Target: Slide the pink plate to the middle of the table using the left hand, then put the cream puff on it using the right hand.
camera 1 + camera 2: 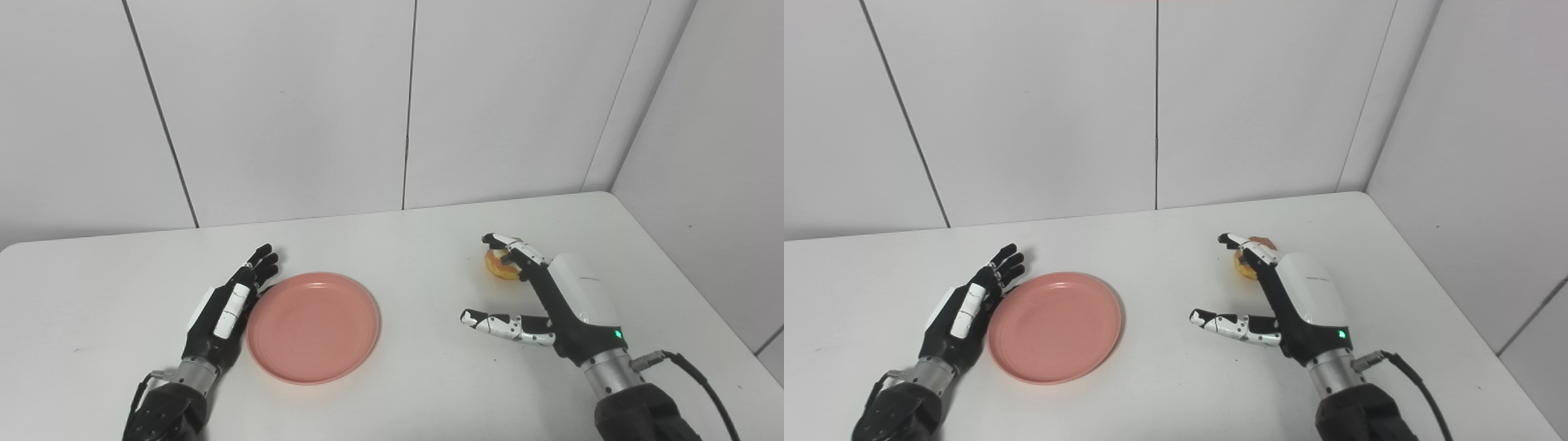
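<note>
White worktop (416, 380) against pale panelled walls. Pink plate (313, 327) lies flat, left of centre, empty. Left robot hand (229, 309) lies on edge along the plate's left rim, fingers straight and pressed together, pointing away from the robot; palm side touches or is just beside the rim, holding nothing. Cream puff (501, 264) sits on the worktop to the right, well apart from the plate. Right robot hand (554, 294) is spread: fingers (511, 244) reach over the top of the puff, touching or just above it, contact cannot be told; thumb (499, 323) juts out to the left, well clear of the puff, so nothing is pinched. In the right eye view the puff (1244, 263) is mostly hidden behind the fingers. Green light shows at the right wrist; a black cable trails from it.
</note>
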`<state>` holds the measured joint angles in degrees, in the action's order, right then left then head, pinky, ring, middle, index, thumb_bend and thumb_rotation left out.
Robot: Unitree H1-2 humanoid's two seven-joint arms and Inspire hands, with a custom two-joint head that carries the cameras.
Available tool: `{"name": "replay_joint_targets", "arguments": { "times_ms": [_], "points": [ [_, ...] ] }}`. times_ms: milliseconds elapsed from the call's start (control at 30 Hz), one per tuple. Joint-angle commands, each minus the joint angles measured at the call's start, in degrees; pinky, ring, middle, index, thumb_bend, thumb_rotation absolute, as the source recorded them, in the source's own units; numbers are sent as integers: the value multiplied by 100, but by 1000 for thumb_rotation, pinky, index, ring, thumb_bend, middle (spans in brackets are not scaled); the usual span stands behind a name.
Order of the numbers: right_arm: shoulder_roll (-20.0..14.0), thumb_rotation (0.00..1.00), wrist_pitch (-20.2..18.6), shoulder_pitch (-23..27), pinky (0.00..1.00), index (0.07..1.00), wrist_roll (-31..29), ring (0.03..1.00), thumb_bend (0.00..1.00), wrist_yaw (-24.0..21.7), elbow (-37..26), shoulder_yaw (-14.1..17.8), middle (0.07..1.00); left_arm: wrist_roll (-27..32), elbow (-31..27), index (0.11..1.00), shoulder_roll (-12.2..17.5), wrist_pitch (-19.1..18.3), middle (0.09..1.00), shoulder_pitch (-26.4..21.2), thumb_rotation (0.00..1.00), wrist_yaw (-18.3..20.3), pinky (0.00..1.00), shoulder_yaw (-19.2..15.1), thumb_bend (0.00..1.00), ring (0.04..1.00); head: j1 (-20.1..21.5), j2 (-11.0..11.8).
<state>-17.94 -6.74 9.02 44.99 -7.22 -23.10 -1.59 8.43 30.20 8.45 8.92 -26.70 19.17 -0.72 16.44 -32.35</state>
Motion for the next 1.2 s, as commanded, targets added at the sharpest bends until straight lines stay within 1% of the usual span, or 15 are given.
{"name": "replay_joint_targets", "arguments": {
  "times_ms": [0, 67, 167, 233, 333, 400, 600, 700, 733, 800, 867, 1000, 1067, 1167],
  "points": [
    [-200, 640, -16, 373, 612, 803, 185, 737, 921, 3, -54, 81, 789, -14, 197, 896, -123, -74, 938, 357, 845, -47, 846, 55, 961, 943, -19, 7],
    [-337, 598, -41, 502, 602, 810, 336, 729, 934, -72, 3, 81, 792, 3, 171, 895, -148, -75, 940, 367, 842, -50, 846, 54, 950, 943, -30, 15],
    [-577, 567, -222, 804, 599, 820, 621, 734, 947, -513, 44, 34, 799, 4, 111, 904, -161, -115, 944, 387, 841, -52, 861, 54, 959, 945, -44, 48],
    [-686, 529, -283, 972, 606, 820, 749, 732, 960, -760, 70, 2, 790, 12, 47, 905, -168, -155, 945, 406, 843, -46, 859, 54, 955, 945, -44, 61],
    [-812, 477, -271, 1202, 652, 812, 858, 747, 996, -968, 202, -23, 786, 20, -51, 909, -172, -219, 945, 439, 844, -42, 857, 61, 941, 947, -50, 74],
    [-867, 405, -327, 1363, 628, 805, 911, 755, 1000, -1143, 304, -32, 796, -2, -70, 909, -169, -228, 944, 448, 851, -52, 856, 71, 947, 945, -58, 80],
    [-964, 345, -571, 1770, 563, 809, 1028, 758, 1000, -1680, 481, -88, 823, -31, -68, 911, -172, -219, 945, 448, 857, -62, 848, 91, 954, 947, -71, 95],
    [-1042, 259, -656, 2048, 554, 816, 1102, 784, 1000, -1991, 705, -162, 849, -23, -94, 909, -189, -231, 942, 455, 853, -80, 848, 87, 956, 946, -91, 98],
    [-1065, 204, -689, 2123, 560, 818, 1112, 798, 1000, -2112, 761, -183, 861, -21, -100, 912, -190, -233, 943, 457, 854, -77, 849, 88, 952, 946, -93, 98],
    [-1117, 147, -816, 2281, 586, 829, 1167, 824, 1000, -2415, 864, -246, 884, -11, -97, 915, -194, -229, 945, 457, 851, -66, 855, 89, 950, 950, -101, 95],
    [-1173, 131, -930, 2412, 602, 833, 1199, 834, 1000, -2663, 954, -313, 893, 1, -81, 915, -202, -225, 945, 452, 847, -61, 859, 84, 953, 952, -108, 96],
    [-1262, 119, -1144, 2801, 620, 833, 1049, 845, 1000, -3160, 1403, -460, 907, -25, -119, 916, -212, -256, 947, 458, 848, -91, 857, 93, 958, 951, -132, 96],
    [-1290, 123, -1172, 2963, 623, 830, 988, 842, 1000, -3259, 1682, -549, 908, -25, -167, 918, -222, -277, 946, 470, 848, -99, 855, 96, 953, 950, -146, 100],
    [-1321, 130, -1161, 3112, 627, 818, 969, 834, 1000, -3272, 1997, -669, 895, -22, -205, 923, -233, -293, 944, 480, 843, -110, 851, 104, 962, 948, -152, 84]
  ]
}}
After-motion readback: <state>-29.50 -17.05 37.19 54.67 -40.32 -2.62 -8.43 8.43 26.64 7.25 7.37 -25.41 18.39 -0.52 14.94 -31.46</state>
